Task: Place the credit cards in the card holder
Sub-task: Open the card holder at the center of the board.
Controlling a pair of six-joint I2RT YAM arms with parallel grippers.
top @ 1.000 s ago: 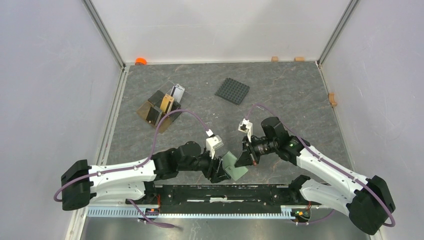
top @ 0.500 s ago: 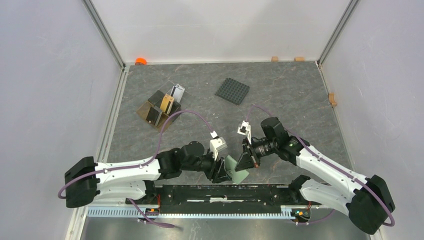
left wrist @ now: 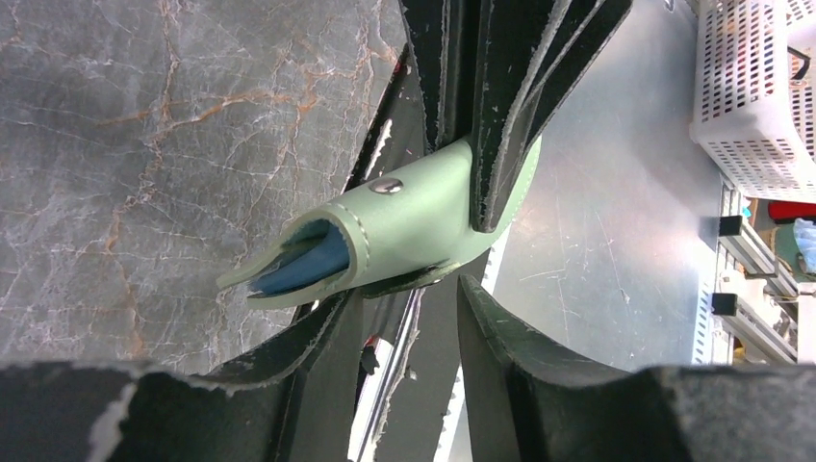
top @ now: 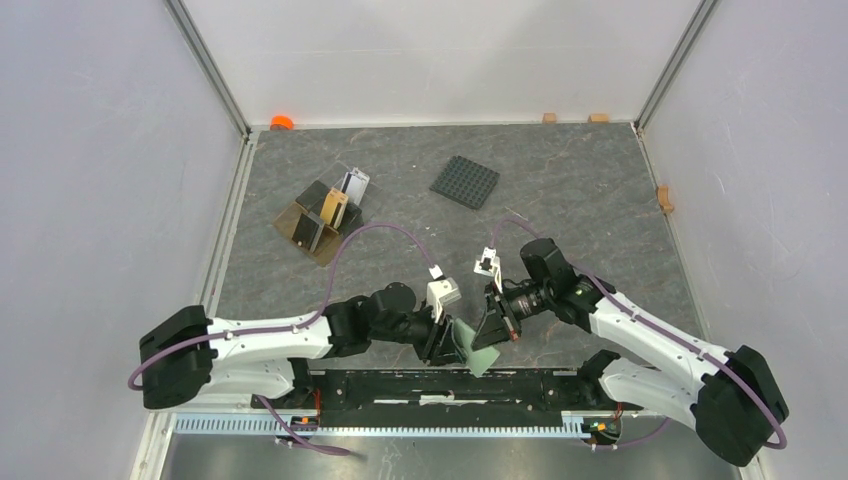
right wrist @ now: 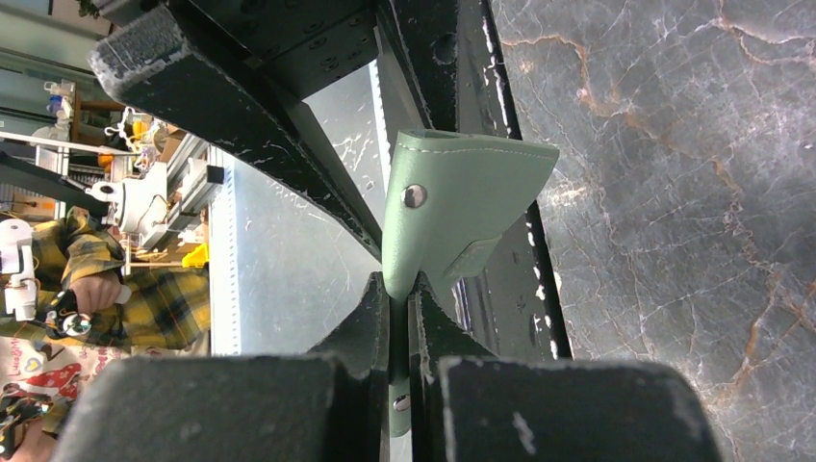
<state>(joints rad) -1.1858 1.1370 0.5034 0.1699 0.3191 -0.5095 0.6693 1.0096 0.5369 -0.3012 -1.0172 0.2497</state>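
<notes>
Down at the near edge of the bench (top: 600, 200), just beyond the arms' bases, the two arms meet over the card holder (top: 480, 350), a small pale sage-green wallet held up off the surface.

The right hand (top: 492, 332) comes in from the right, and its own camera shows its two dark fingers pressed tight together on one thin edge of the card holder (right wrist: 462, 202), beside a metal snap.

The left hand (top: 447, 342) comes in from the left. In its own camera its fingers stand apart, with the lower edge of the card holder (left wrist: 414, 207) sitting at the gap between them. Whether they press on it cannot be told. From this side the wallet gapes slightly at one end and shows a blue lining, with no card visible inside.

Farther back on the left, well apart from both hands, a brown open tray (top: 290, 222) holds the credit cards (top: 333, 207), which stand on edge in black, tan-gold and white-grey. Beyond the middle of the bench lies a black studded square plate (top: 465, 182).

By the look of it, the task is at its start. The holder is in hand and partly opened, but no card has been picked up, so every card has yet to be fetched from the tray and slid in.
</notes>
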